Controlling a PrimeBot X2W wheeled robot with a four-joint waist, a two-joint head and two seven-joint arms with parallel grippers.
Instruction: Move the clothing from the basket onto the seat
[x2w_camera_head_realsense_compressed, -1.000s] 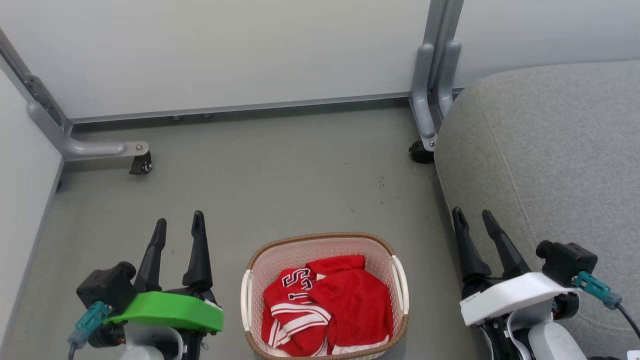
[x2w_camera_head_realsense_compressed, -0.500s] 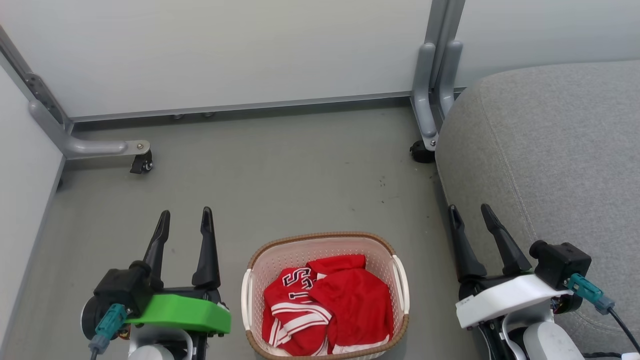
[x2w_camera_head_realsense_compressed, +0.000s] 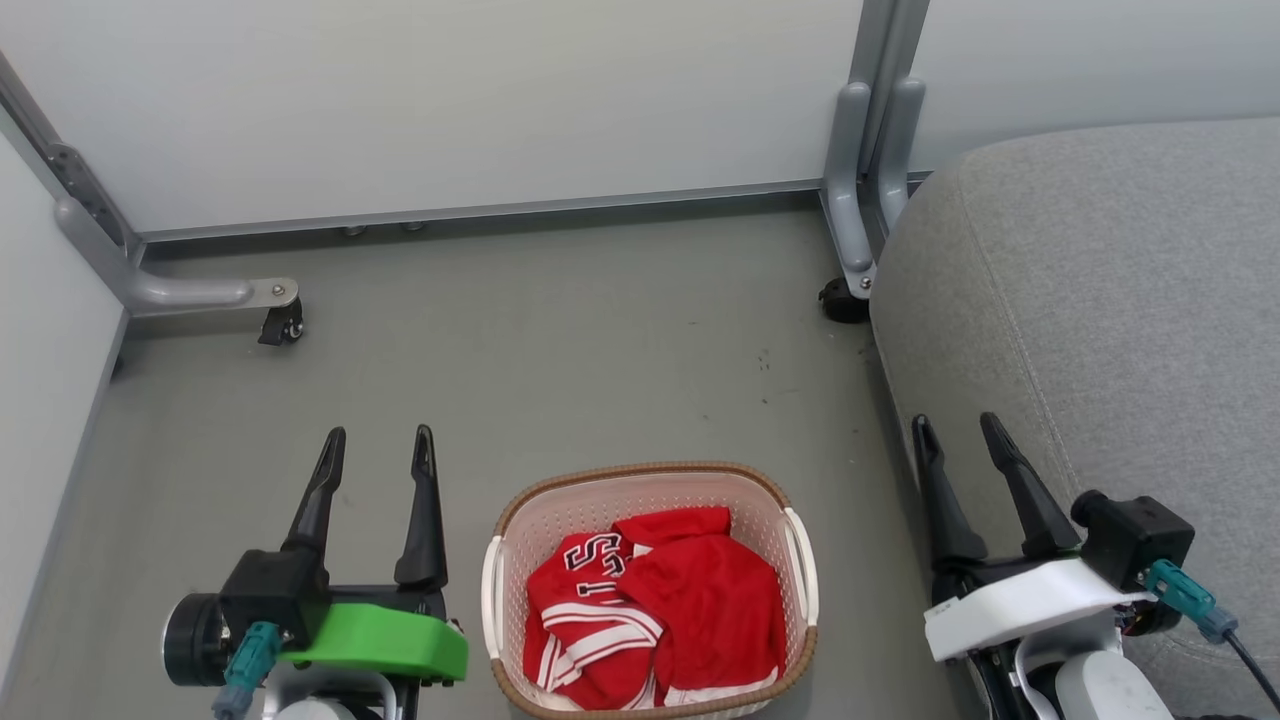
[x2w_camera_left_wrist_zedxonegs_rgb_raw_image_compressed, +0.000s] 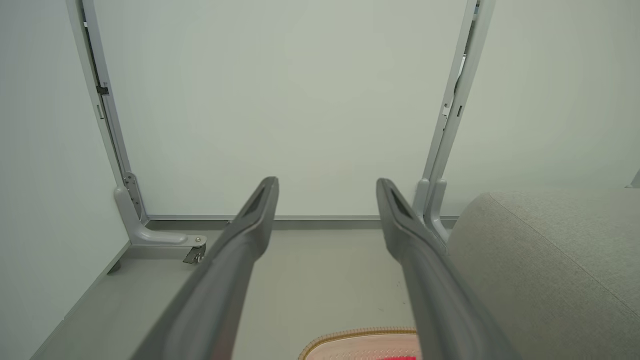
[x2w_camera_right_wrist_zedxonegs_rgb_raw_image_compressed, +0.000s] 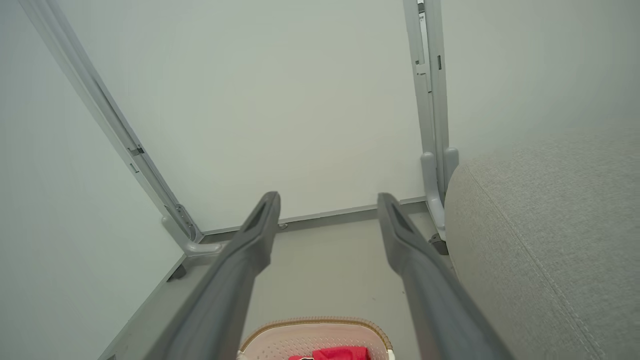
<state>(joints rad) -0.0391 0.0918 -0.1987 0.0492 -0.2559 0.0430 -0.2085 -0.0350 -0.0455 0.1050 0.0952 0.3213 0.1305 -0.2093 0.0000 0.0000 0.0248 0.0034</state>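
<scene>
the basket (x2w_camera_head_realsense_compressed: 600, 508) stands on the grey floor (x2w_camera_head_realsense_compressed: 550, 340) at the bottom middle of the head view, between the two grippers. the clothing (x2w_camera_head_realsense_compressed: 690, 600) lies bunched inside it, red with white stripes, all within the brown rim. dark white-edged letters show on the left fold. the seat (x2w_camera_head_realsense_compressed: 1100, 300) takes up the right side of the view. it is near the basket, with a strip of floor between them.

the left gripper (x2w_camera_head_realsense_compressed: 380, 432) is to the left of the basket and apart from it. its two dark fingers are spread with nothing between them, and they point up the view toward the back wall (x2w_camera_head_realsense_compressed: 450, 100). a green cover (x2w_camera_head_realsense_compressed: 380, 640) sits over its wrist. the right gripper (x2w_camera_head_realsense_compressed: 954, 420) is to the right of the basket, along the seat's near edge. its fingers are also spread and empty, and a white cover (x2w_camera_head_realsense_compressed: 1020, 605) sits over its wrist.

in the left wrist view the fingers stand wide apart over bare floor. the basket's rim and a sliver of red show at the bottom edge, and the seat is on the right. the right wrist view shows the same spread, with the basket's far end and a bit of red cloth low between the fingers. here too the seat is on the right.

along the pale wall runs a grey metal frame (x2w_camera_head_realsense_compressed: 870, 150) on small black wheels. one wheel (x2w_camera_head_realsense_compressed: 283, 325) is at the left and another (x2w_camera_head_realsense_compressed: 838, 300) is just beside the seat's rounded corner.
</scene>
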